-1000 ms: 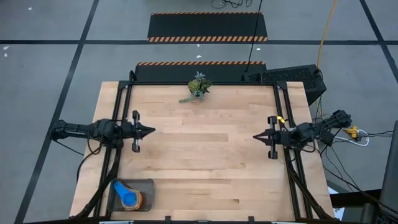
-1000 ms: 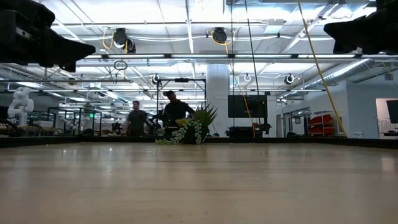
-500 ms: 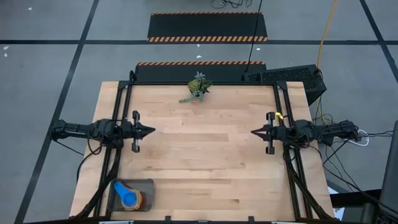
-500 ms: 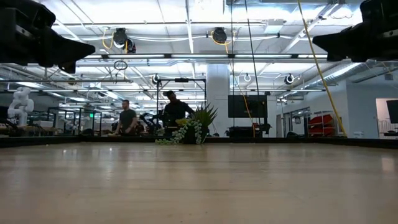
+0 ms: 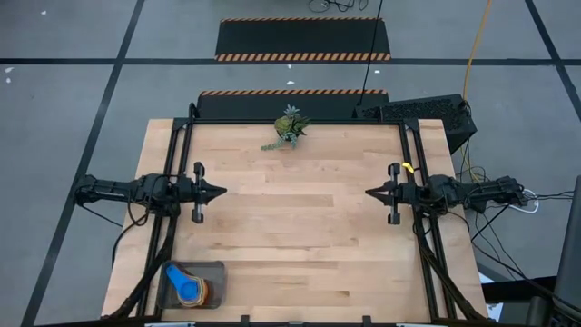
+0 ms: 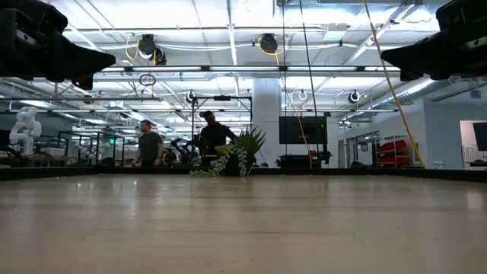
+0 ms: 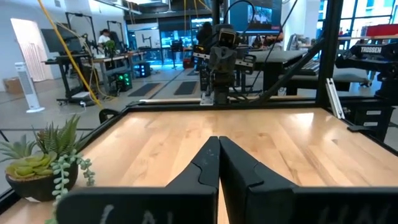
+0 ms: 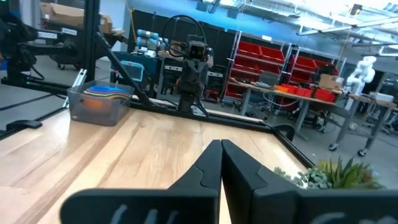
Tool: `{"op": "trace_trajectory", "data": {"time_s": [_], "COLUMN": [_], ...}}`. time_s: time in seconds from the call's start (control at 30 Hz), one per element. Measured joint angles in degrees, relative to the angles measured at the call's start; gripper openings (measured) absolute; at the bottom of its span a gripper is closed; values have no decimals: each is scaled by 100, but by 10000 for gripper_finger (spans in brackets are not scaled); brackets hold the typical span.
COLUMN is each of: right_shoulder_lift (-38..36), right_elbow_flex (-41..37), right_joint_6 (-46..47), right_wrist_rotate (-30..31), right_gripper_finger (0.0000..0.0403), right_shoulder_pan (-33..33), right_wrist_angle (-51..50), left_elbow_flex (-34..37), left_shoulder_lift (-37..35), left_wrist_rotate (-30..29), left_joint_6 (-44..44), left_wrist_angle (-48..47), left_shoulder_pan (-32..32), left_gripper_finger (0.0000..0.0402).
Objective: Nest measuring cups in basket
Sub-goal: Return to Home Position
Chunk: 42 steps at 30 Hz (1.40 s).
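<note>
Now, the measuring cups (image 5: pixel 188 287) are sitting nested as one stack, a blue one on top, inside the basket (image 5: pixel 218 270). The basket is resting at the lower left of the overhead frame, close to the bottom-left corner of the table (image 5: pixel 300 245).

Judging by that, you are looking at the closing step: nesting and placing appear done, and the arms are parking. The left claw (image 5: pixel 218 192) is hanging at the middle left of the frame and the right claw (image 5: pixel 370 193) at the middle right, their tips facing each other and well apart. Both are pinched shut, fingers pressed together and gripping nothing.

Any next move is calling only for you to settle the arms without reaching toward the basket. You are working with plenty of room. The whole centre of the table is lying bare between the tips. The small plant (image 5: pixel 288 127) is standing at the top middle edge, far from either arm. The basket is sitting well below the left claw, out of its line.
</note>
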State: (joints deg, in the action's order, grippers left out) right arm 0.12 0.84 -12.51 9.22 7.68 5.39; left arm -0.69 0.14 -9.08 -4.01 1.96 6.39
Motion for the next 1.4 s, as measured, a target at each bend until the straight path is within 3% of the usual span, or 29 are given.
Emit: {"op": "trace_trajectory", "data": {"time_s": [0.17, 0.9, 0.97, 1.13, 1.4], "right_shoulder_lift": [1, 2, 2, 2, 1], "right_elbow_flex": [0, 0, 0, 0, 0], "right_joint_6": [115, -10, 60, -173, -267], "right_wrist_rotate": [283, 230, 104, -943, -655], "right_gripper_finger": [0, 0, 0, 0, 0], "right_shoulder_pan": [0, 0, 0, 4, -296], "right_wrist_angle": [-100, -143, -157, -98, 35], "left_elbow_flex": [0, 2, 2, 4, 7], "left_shoulder_lift": [0, 0, 0, 0, 0], "left_wrist_rotate": [2, 74, 74, 79, 81], "left_joint_6": [-2, -37, -35, -42, -133], "left_wrist_angle": [-7, -26, -26, -25, -13], "left_shoulder_pan": [0, 0, 0, 0, 0], "left_gripper_finger": [13, 12, 11, 6, 4]}}
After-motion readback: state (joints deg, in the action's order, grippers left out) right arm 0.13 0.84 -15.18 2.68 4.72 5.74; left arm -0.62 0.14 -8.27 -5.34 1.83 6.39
